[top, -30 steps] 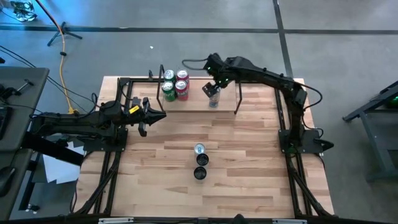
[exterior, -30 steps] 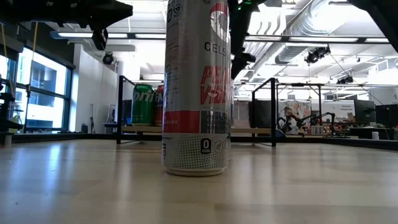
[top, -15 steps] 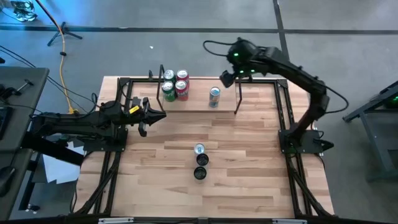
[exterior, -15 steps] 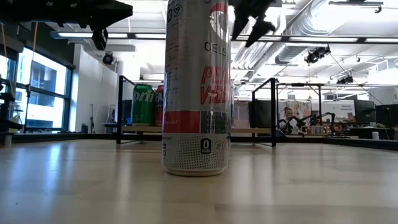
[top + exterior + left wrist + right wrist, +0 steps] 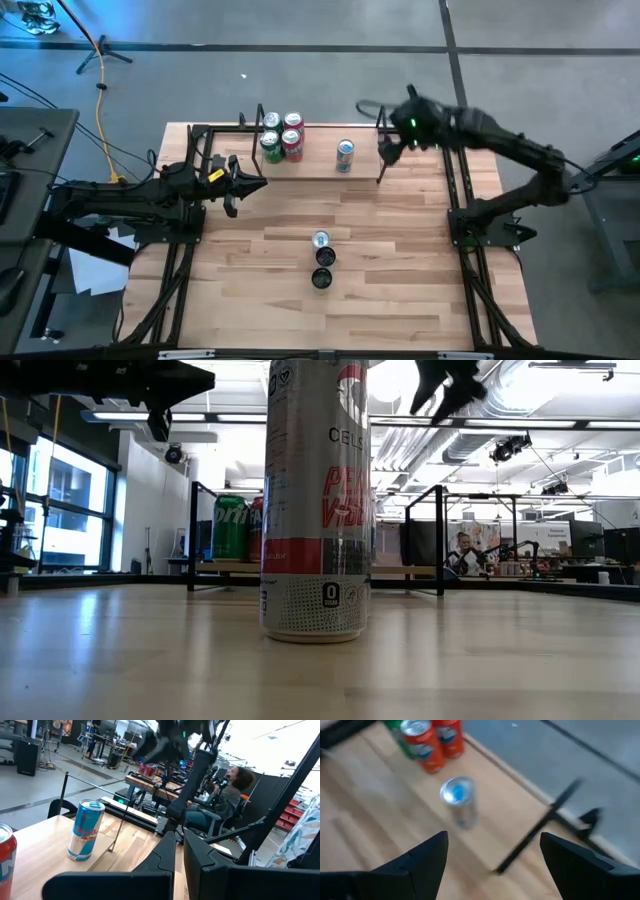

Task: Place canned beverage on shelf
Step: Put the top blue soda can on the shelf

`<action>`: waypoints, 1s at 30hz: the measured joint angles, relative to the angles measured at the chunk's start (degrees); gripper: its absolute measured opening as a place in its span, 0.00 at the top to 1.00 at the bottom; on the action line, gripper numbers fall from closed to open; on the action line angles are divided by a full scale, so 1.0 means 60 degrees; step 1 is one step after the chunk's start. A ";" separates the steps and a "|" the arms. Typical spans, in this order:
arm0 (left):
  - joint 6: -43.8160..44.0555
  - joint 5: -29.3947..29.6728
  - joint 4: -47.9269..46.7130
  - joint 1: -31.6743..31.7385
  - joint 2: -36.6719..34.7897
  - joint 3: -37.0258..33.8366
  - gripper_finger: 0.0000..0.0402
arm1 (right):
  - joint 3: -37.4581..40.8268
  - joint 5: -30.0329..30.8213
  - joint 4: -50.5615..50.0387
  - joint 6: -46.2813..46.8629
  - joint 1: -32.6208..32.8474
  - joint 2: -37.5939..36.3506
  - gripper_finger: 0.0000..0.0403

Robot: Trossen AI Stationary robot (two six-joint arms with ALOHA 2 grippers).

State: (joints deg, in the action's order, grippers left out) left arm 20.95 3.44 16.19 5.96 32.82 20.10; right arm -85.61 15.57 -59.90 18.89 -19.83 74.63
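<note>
The shelf (image 5: pixel 312 170), a pale board with black wire uprights, lies along the table's far edge. On it stand green and red cans (image 5: pixel 281 139) at the left and a blue-and-silver can (image 5: pixel 345 155) (image 5: pixel 458 801) (image 5: pixel 86 830) right of the middle, upright on its base. My right gripper (image 5: pixel 386 150) (image 5: pixel 495 862) hangs open and empty above the shelf's right upright (image 5: pixel 381 155), right of that can. My left gripper (image 5: pixel 258 184) (image 5: pixel 180 847) is shut and empty, level, near the shelf's left part.
Three more cans stand in a row at the table's middle (image 5: pixel 321 259); the nearest, a tall silver and red one (image 5: pixel 315 500), fills the low view. A seated person (image 5: pixel 235 790) is in the room beyond the table. Bare wood lies left and right of the row.
My right gripper has drawn away from the blue-and-silver can, rising and going toward the table's right edge, past the shelf's right upright. The can stays upright on the shelf where it was.
</note>
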 joint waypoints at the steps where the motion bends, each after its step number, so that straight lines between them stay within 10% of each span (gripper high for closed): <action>1: 0.0000 0.0001 0.0001 0.0000 0.0000 0.0000 1.00 | 0.0755 -0.0173 0.0581 0.0195 0.0127 -0.0372 0.25; 10: 0.0006 0.0058 -0.0004 0.0000 0.0001 0.0000 1.00 | 0.4540 -0.1528 0.4877 0.1239 0.1626 -0.1594 0.36; 18: 0.0041 0.0081 0.0036 0.0000 0.0004 0.0000 1.00 | 0.2568 -0.1144 0.3101 -0.1748 0.2196 0.0376 0.96; 30: 0.0345 0.0070 0.0044 0.0000 0.0004 0.0000 1.00 | 0.1155 -0.0061 0.0413 -0.8136 0.1875 0.2925 0.95</action>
State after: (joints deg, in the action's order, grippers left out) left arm 23.02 3.86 16.45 5.96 32.84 20.10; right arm -78.67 15.21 -57.43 -29.92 -8.58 92.18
